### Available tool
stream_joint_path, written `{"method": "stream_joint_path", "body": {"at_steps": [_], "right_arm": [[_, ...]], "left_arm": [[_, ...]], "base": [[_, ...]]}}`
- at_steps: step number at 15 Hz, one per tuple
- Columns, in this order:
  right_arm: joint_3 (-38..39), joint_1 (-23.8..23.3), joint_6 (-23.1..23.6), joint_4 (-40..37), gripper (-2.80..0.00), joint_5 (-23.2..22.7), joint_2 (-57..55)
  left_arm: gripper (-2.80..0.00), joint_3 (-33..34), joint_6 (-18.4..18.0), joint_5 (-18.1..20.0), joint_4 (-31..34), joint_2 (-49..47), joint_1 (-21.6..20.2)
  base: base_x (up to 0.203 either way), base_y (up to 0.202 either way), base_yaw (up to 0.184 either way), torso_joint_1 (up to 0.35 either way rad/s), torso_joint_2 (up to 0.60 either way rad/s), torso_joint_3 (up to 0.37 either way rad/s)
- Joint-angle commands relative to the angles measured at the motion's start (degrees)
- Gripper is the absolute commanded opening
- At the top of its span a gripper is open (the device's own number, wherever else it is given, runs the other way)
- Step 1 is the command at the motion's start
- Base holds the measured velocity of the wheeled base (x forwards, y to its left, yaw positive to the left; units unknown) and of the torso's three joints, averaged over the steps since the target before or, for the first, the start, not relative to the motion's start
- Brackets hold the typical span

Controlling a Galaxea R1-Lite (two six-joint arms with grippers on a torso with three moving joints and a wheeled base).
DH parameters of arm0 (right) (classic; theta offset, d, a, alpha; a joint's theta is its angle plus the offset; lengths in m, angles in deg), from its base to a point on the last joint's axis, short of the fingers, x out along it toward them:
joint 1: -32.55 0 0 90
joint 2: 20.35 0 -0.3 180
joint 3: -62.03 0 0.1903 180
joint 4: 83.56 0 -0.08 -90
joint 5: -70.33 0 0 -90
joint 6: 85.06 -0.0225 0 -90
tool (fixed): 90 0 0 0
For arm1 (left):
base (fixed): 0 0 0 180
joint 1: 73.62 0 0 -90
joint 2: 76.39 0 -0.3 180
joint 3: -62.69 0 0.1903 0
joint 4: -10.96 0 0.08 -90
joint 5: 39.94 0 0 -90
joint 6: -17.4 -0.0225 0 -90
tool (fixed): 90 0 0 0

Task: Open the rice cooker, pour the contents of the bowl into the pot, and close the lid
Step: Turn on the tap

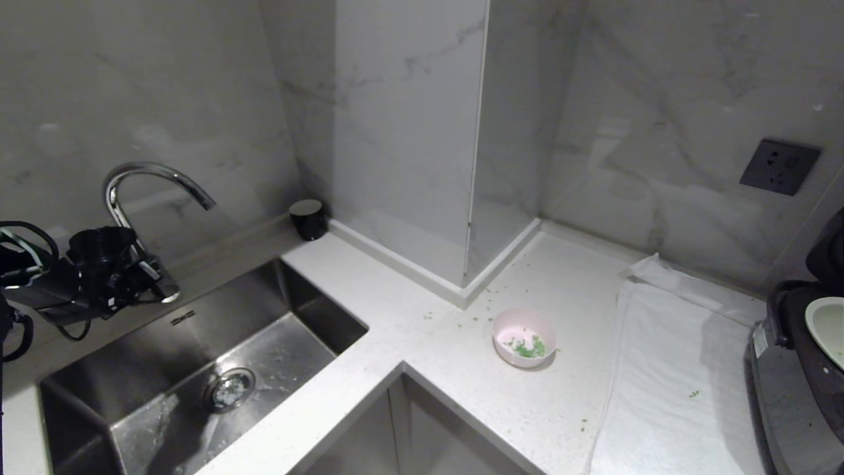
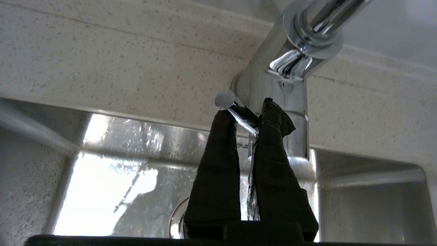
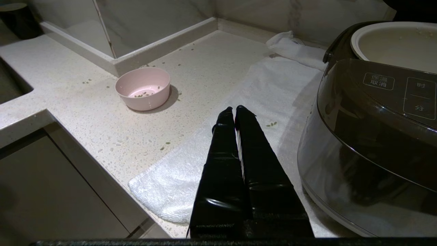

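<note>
faucet lever: thin chrome lever with a round knob end (image 2: 239,114), sticking out from the chrome tap body (image 2: 273,92); we see our left gripper (image 2: 246,116) clenched on it, 1 black taped finger (image 2: 218,164) on each side.
left arm: far left in the head view, its gripper (image 1: 161,280) at the base of the curved chrome faucet (image 1: 155,181), above the stainless steel sink (image 1: 198,369).
right gripper: (image 3: 234,111) its 2 black fingers pressed together with nothing between them, hanging above the white towel (image 3: 218,143) that lies flat on the counter, beside the cooker.
bowl: small round bowl, pink outside (image 1: 524,338), upright on the pale speckled counter (image 1: 422,343), between sink and towel, apart from both grippers.
contents: small green bits with a little white (image 1: 527,346) in the bowl's bottom; a few green bits lie loose on counter and towel.
rice cooker: large dark brown rounded cooker (image 3: 372,136) at our far right, on the towel's far edge.
pot: pale round inner pot (image 3: 396,44), showing in the cooker's top.
lid: raised; only a dark edge (image 1: 832,247) shows.
</note>
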Motion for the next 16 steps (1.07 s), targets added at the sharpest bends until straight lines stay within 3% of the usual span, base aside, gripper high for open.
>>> {"method": "stream_joint_path", "body": {"at_steps": [1,16], "right_arm": [[0.09,0.0,-0.01,0.02,-2.8,-0.01,-0.05],[0.09,0.0,-0.01,0.02,-2.8,-0.01,-0.05]], "left_arm": [[-2.8,1.36,0.04,-0.1,-0.09,1.21,-0.11],[-2.8,4.08,-2.34,0.61,0.09,2.09,0.5]], "base": [[0.0,0.0,0.0,0.0,0.0,0.0],[0.0,0.0,0.0,0.0,0.0,0.0]]}}
